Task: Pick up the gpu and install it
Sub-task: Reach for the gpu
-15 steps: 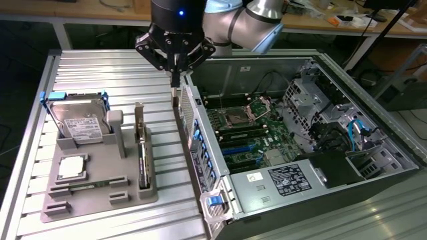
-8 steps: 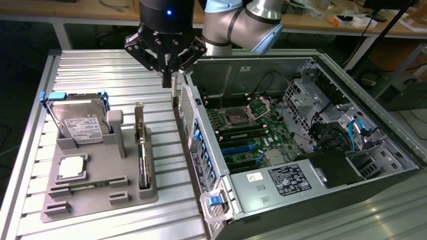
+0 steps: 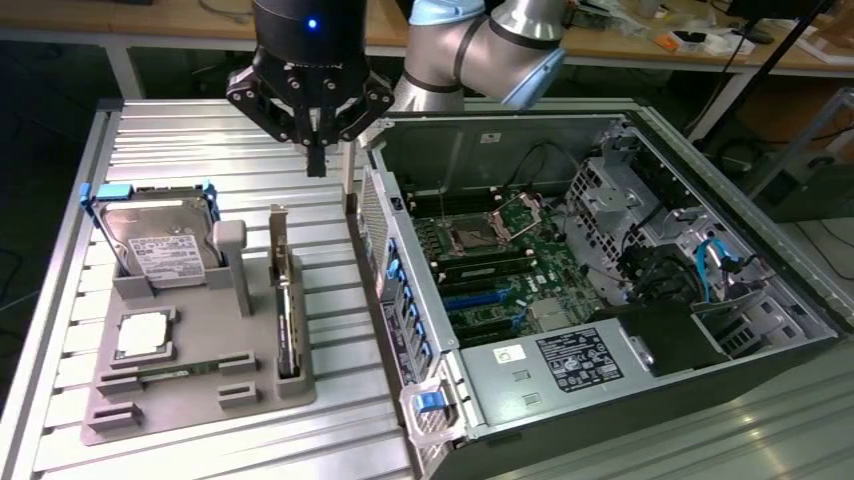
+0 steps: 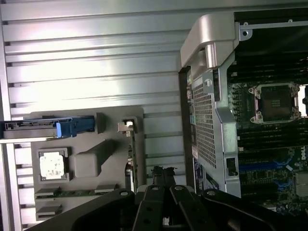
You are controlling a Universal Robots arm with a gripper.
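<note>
The gpu [image 3: 282,305] stands on edge in a slot along the grey holder tray [image 3: 200,405], its pale metal bracket at the far end. In the wrist view the gpu [image 4: 130,161] appears edge-on as a thin dark strip. My gripper [image 3: 316,165] hangs above the ribbed table beside the tray's right edge, between the tray and the open computer case [image 3: 441,420]. Its fingers are shut with nothing between them. In the wrist view the gripper [image 4: 162,173] sits just to the card's right, apart from it.
A hard drive [image 3: 154,245] in a blue frame, a processor chip [image 3: 144,335] and a memory stick [image 3: 160,372] share the tray. The case lies open with its motherboard [image 3: 501,270] exposed. Cluttered benches stand behind the table.
</note>
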